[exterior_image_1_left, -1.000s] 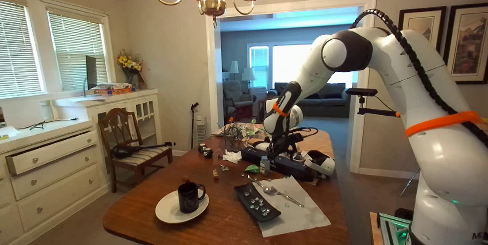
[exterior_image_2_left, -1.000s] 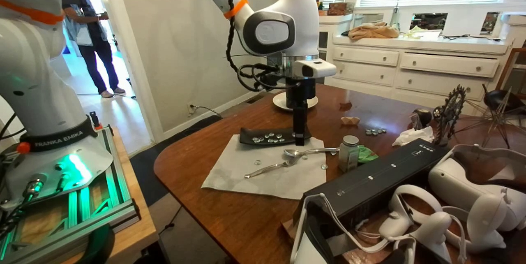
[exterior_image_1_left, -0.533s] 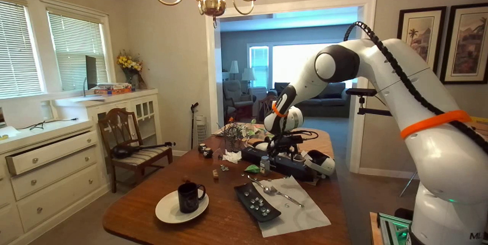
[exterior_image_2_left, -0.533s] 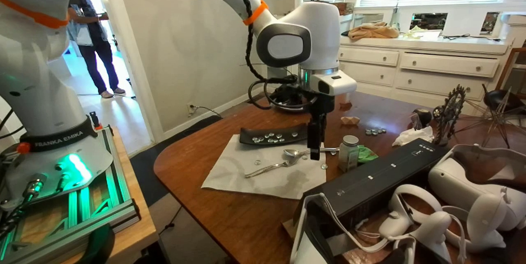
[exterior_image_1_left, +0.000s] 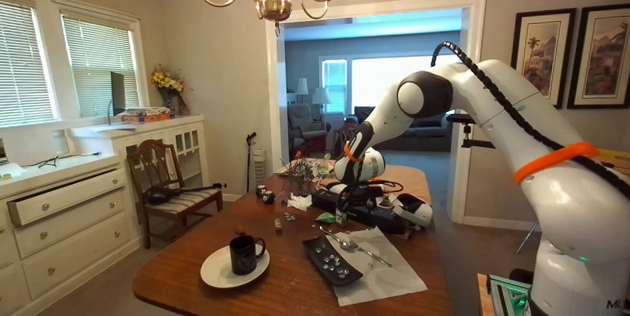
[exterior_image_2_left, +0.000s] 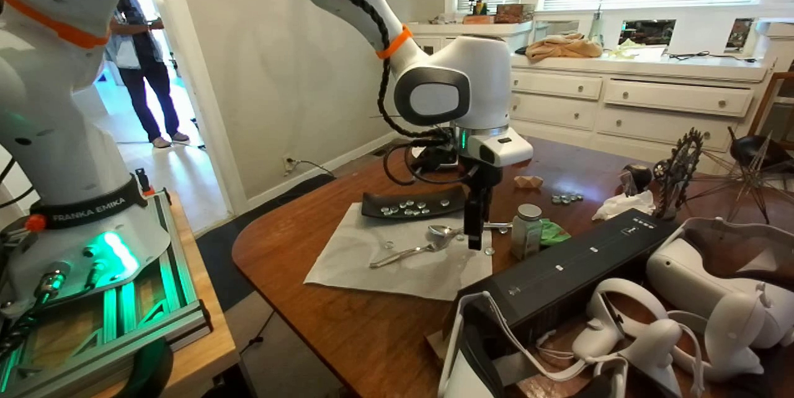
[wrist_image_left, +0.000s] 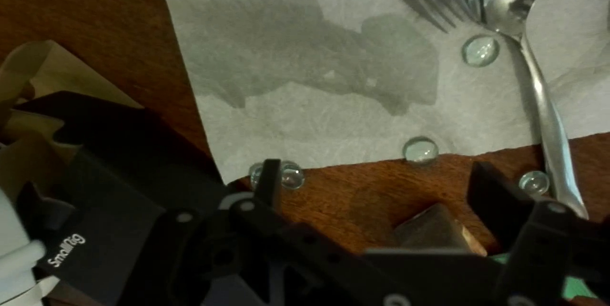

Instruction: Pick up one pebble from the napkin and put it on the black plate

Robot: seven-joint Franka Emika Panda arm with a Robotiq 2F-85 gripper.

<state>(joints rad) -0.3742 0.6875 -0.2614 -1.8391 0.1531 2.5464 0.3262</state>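
The pale napkin [exterior_image_2_left: 347, 249] lies on the table; it fills much of the wrist view [wrist_image_left: 333, 125]. The black plate [exterior_image_2_left: 372, 207] rests along its far edge and holds several clear pebbles. In the wrist view, a pebble [wrist_image_left: 480, 52] lies beside the spoon on the napkin, and another pebble [wrist_image_left: 420, 151] lies at the napkin's edge. Two pebbles [wrist_image_left: 292, 175] sit at the corner, partly hidden by a finger. A pebble [wrist_image_left: 533, 183] lies on the wood by the spoon handle. My gripper [wrist_image_left: 383, 184] is open and empty, low above the napkin's edge; it also shows in an exterior view [exterior_image_2_left: 475, 242].
A fork [exterior_image_2_left: 406, 255] and a spoon [exterior_image_2_left: 471, 229] lie on the napkin. A small jar [exterior_image_2_left: 527, 230], a green leaf-like piece [exterior_image_2_left: 554, 232] and a long black box [exterior_image_2_left: 577, 249] stand close to the gripper. A white plate [exterior_image_1_left: 216, 276] holds a black mug [exterior_image_1_left: 244, 255].
My gripper has moved from beside the black plate's end across to the napkin's edge near the jar, and has come lower. The pebbles, plate and cutlery have not visibly moved.
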